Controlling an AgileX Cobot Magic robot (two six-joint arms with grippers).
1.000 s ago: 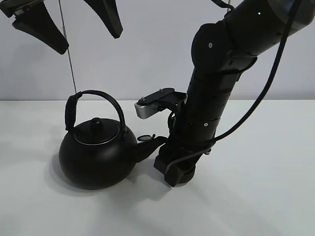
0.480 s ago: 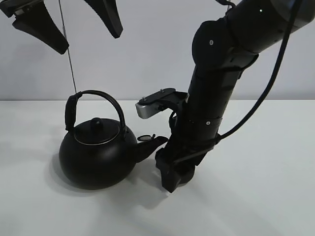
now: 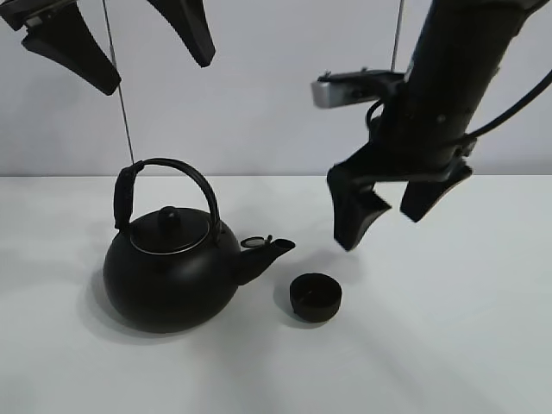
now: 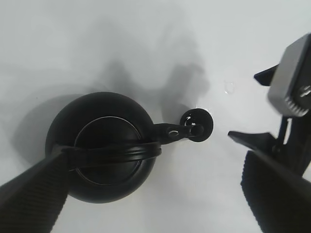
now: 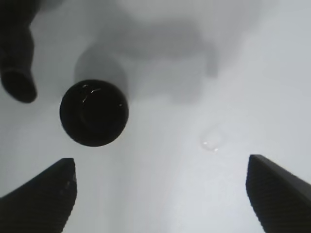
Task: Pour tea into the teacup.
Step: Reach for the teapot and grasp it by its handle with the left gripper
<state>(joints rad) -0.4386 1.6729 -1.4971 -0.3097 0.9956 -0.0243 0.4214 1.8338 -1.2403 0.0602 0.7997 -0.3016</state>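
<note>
Kettle [image 3: 172,276] on table [image 3: 448,345], spout [image 3: 274,250] toward 3 o'clock. Teacup [image 3: 315,297] on table at kettle's 4 o'clock, just beside spout tip.

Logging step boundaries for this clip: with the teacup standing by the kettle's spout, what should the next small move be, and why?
Probably lower the left gripper onto the handle of the kettle. The teacup stands free just past the spout, the right gripper hangs open and empty, and the left gripper is open high over the kettle.
</note>
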